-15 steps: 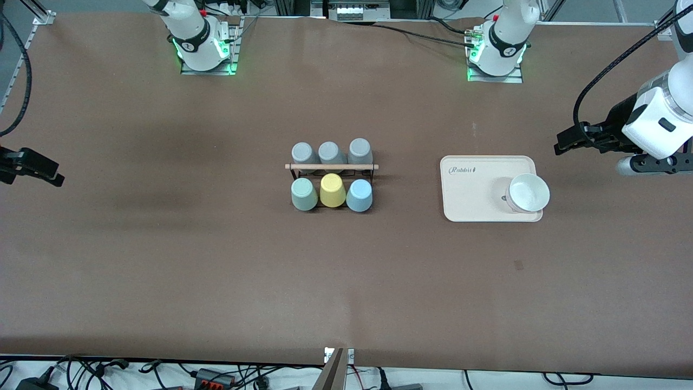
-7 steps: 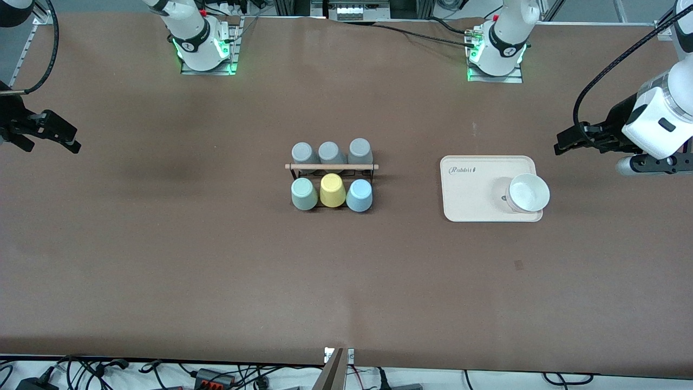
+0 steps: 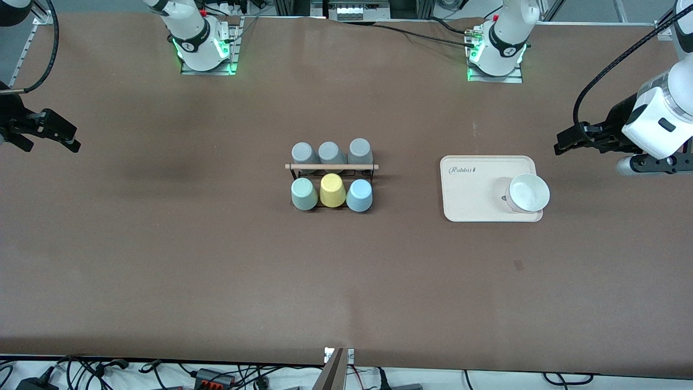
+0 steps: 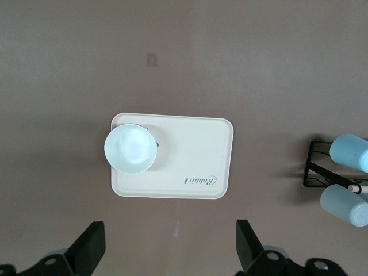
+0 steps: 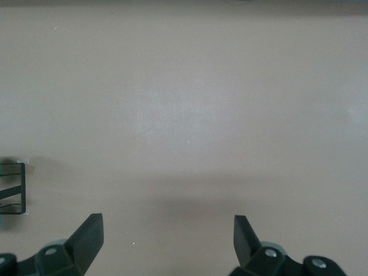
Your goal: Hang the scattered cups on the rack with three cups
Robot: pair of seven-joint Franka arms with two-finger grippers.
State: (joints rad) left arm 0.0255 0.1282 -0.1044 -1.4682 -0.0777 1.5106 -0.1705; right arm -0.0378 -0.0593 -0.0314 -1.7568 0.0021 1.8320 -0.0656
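Note:
The black wire rack [image 3: 331,166] with its wooden rod stands mid-table. The sage green cup [image 3: 303,194] and the light blue cup [image 3: 359,195] sit bottom-up on its row nearer the front camera, with a yellow cup [image 3: 332,190] between them. Three grey cups [image 3: 331,152] fill the farther row. My left gripper [image 3: 560,143] is open and empty at the left arm's end of the table, beside the tray. My right gripper [image 3: 73,138] is open and empty at the right arm's end. The left wrist view shows the rack's end [image 4: 313,172] and the blue cup [image 4: 351,152].
A cream tray [image 3: 471,189] holding a white bowl [image 3: 528,192] lies between the rack and the left gripper; both also show in the left wrist view, tray [image 4: 195,167] and bowl [image 4: 130,148]. The right wrist view shows bare table and a corner of the rack [image 5: 14,187].
My right gripper has moved toward the robots' bases at its end of the table, then held still. The left arm and all cups have not moved.

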